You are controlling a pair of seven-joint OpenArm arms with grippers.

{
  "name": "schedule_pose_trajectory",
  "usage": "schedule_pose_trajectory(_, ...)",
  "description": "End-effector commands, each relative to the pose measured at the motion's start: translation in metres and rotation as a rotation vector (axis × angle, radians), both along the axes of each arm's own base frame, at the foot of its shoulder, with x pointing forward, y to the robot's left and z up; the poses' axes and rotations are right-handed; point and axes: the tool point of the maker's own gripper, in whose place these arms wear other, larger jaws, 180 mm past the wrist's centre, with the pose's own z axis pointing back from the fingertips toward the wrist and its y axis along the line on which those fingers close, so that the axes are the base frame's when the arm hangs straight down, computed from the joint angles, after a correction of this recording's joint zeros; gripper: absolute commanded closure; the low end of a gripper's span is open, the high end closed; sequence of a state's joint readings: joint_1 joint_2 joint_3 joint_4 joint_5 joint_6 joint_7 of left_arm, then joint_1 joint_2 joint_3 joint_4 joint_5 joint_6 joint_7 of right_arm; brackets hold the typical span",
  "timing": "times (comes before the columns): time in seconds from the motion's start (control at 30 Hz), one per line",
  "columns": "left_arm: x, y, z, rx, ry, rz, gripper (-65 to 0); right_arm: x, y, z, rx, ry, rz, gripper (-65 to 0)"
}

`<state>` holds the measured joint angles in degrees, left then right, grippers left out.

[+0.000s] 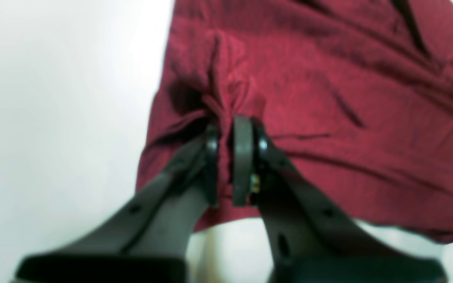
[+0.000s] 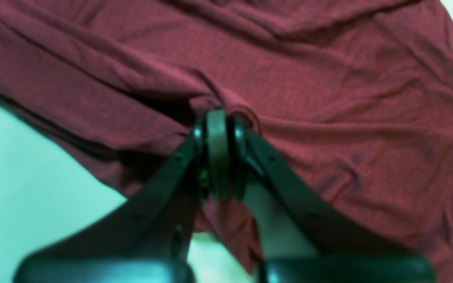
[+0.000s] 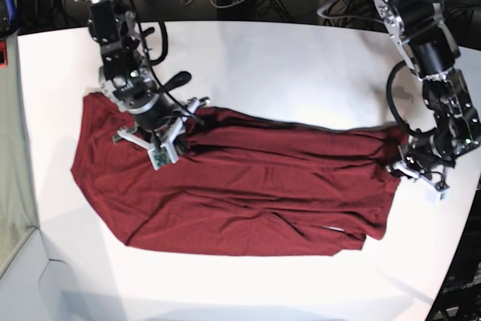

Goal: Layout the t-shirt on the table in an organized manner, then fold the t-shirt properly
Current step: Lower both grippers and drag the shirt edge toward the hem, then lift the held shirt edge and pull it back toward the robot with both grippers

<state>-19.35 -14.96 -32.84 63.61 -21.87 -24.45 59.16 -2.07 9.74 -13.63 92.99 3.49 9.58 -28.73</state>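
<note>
On the plain white smooth table (image 3: pixel 301 65), the dark red knit t-shirt (image 3: pixel 248 193) stretches sideways (wrinkled); left gripper (image 1: pixel 229 157) and right gripper (image 2: pixel 217 153) each pinch its fabric.

Base view high above table (image 3: pixel 285 58), both wrist views close behind pincers, sharing t-shirt (image 3: pixel 240 193)

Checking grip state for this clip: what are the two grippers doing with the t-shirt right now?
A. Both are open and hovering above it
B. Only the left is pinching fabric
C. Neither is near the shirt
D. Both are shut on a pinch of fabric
D. In each wrist view the left gripper and the right gripper have jaws closed with a bunch of the t-shirt caught between them, above the table.
</note>
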Motion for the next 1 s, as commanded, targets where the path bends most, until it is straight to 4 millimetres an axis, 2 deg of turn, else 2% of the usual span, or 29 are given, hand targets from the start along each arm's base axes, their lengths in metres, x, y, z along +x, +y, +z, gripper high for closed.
schedule_pose_trajectory(0.0, 0.011, 0.01, 0.019, 0.018, -0.058, 0.007, -7.1, 0.009, -0.002, 0.015, 0.007, -0.054, 0.004, -7.3)
schedule_pose_trajectory(0.13, 0.011, 0.01, 0.022, 0.018, -0.066, 0.003, -28.2, 0.006, -0.006, 0.013, 0.002, -0.049, -0.002, -22.7)
schedule_pose_trajectory(0.23, 0.006, 0.011, 0.016, 0.021, -0.053, 0.002, -43.5, 0.004, -0.005, 0.014, 0.005, -0.052, 0.0, -31.3)
schedule_pose_trajectory(0.3, 0.001, 0.018, 0.019, 0.047, -0.057, 0.001, -48.4, 0.004, -0.005, 0.016, 0.004, -0.057, -0.001, -34.8)
schedule_pose_trajectory(0.47, -0.018, 0.022, 0.026, 0.114, -0.08, -0.01, -48.9, 0.0, -0.004, 0.015, 0.006, -0.052, 0.001, -36.5)
schedule_pose_trajectory(0.53, -0.034, 0.031, 0.02, 0.117, -0.068, 0.022, -48.9, -0.005, -0.004, 0.011, 0.007, -0.041, 0.001, -36.3)
schedule_pose_trajectory(0.67, -0.052, 0.029, -0.005, 0.074, -0.019, 0.057, -49.1, -0.008, -0.005, 0.007, 0.006, -0.03, 0.0, -36.3)
schedule_pose_trajectory(0.73, -0.055, 0.027, -0.013, 0.061, -0.024, 0.065, -49.1, -0.012, -0.004, 0.004, 0.007, -0.021, 0.001, -36.3)
schedule_pose_trajectory(0.87, -0.053, 0.021, -0.017, 0.044, -0.047, 0.075, -49.1, -0.014, -0.005, 0.002, 0.007, -0.017, -0.002, -36.3)
schedule_pose_trajectory(0.97, -0.053, 0.018, -0.018, 0.044, -0.045, 0.074, -49.1, -0.011, -0.019, 0.004, 0.005, -0.019, -0.042, -36.4)
